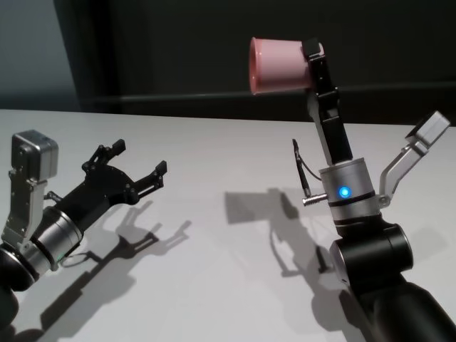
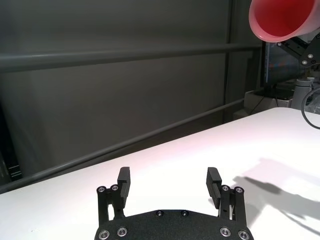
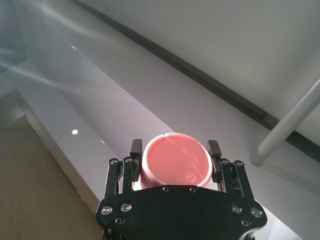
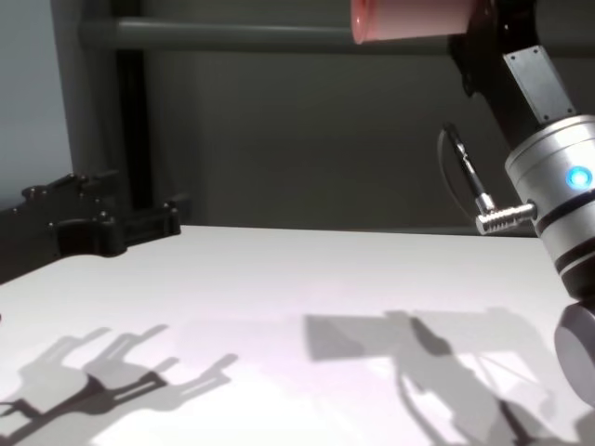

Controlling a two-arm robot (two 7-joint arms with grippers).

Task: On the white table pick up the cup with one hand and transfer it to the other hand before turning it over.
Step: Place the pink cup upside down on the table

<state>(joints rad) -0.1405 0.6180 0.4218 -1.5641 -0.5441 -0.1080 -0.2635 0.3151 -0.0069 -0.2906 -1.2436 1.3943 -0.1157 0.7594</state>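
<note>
The pink cup [image 1: 279, 64] is held high above the white table [image 1: 214, 214] by my right gripper [image 1: 313, 63], which is shut on its base end. The cup lies on its side, its open rim pointing toward my left arm. The right wrist view shows the cup's pink bottom [image 3: 176, 161] between the two fingers. The left wrist view shows its open mouth [image 2: 282, 19] at the top corner. The chest view shows it at the top edge [image 4: 409, 19]. My left gripper [image 1: 135, 160] is open and empty, low over the table's left side, well apart from the cup.
A dark wall with horizontal rails [image 2: 125, 55] stands behind the table. The arms' shadows [image 1: 263, 206] fall across the tabletop. The right arm's silver wrist with a blue light [image 1: 345, 191] rises at the right.
</note>
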